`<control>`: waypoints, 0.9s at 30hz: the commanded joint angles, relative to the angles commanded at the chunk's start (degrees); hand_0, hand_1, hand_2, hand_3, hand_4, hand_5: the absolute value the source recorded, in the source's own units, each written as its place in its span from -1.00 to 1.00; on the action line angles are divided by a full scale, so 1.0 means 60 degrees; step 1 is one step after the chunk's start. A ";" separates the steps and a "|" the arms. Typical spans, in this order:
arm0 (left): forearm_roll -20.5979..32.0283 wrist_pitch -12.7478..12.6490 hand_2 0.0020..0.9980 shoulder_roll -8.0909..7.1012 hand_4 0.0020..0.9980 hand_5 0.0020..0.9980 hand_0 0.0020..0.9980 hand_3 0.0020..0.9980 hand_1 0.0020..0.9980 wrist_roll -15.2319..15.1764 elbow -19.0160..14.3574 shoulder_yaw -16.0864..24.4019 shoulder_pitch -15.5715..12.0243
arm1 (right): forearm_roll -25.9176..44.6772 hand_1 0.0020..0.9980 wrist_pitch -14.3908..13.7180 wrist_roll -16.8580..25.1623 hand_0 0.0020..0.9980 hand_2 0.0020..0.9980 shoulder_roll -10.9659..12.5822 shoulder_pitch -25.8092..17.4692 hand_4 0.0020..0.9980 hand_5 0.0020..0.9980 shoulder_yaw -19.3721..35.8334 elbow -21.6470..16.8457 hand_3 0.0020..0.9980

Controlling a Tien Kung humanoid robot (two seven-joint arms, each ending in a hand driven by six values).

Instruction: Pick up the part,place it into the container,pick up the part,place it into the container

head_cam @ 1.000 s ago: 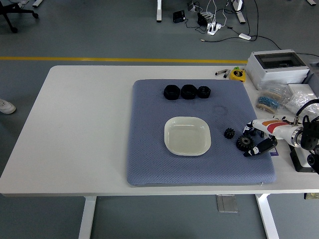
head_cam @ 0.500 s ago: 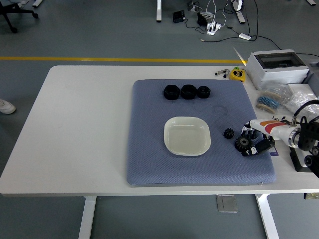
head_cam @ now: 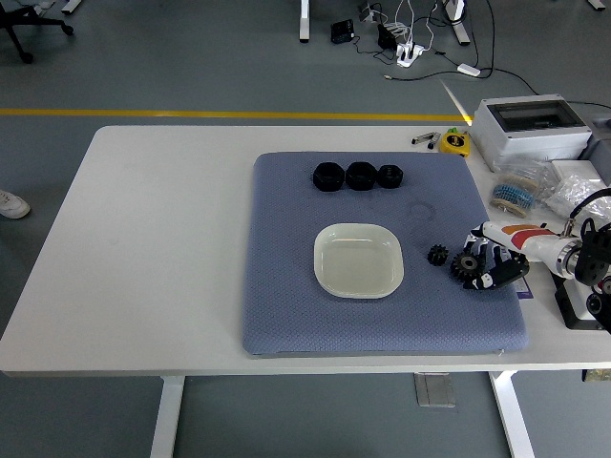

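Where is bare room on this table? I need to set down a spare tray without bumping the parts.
The white table left of the blue mat is bare. The mat's near-left corner is free too. It is crowded on the right: two gears beside the right hand, with bags and a grey box behind.

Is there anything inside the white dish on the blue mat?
The white dish looks empty; its whole inside shows. Both black gears lie to its right on the blue mat: the small gear alone, the bigger gear at the right hand.
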State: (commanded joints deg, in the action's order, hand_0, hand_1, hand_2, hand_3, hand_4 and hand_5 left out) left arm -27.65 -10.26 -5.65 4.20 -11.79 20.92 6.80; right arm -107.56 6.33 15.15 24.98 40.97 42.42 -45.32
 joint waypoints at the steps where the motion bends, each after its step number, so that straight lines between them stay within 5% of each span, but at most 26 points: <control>1: -0.0013 0.0003 0.62 -0.0001 0.53 0.40 0.53 0.46 0.60 0.0003 0.0000 0.0007 0.0000 | -0.0004 -0.53 0.0008 -0.0003 -0.95 -0.32 0.0012 -0.0001 0.61 -0.28 0.0057 -0.0045 -0.06; 17: -0.0002 -0.0001 0.61 -0.0016 0.53 0.39 0.53 0.46 0.59 -0.0004 0.0008 0.0007 0.0004 | 0.0122 -0.60 0.0102 -0.0133 -1.00 -0.35 -0.0014 0.0138 0.57 -0.27 0.0570 -0.0789 -0.05; 27: 0.0131 -0.0043 0.61 -0.0026 0.53 0.39 0.53 0.46 0.59 -0.0032 0.0007 -0.0065 -0.0005 | 0.0249 -0.60 0.0118 -0.0204 -1.00 -0.34 -0.0412 0.0987 0.56 -0.24 -0.0428 -0.0855 -0.04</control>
State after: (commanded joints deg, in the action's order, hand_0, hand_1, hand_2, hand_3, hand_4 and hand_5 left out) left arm -26.86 -10.52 -5.81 4.00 -11.75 20.53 6.77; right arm -106.07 7.04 13.93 22.51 46.90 39.85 -50.45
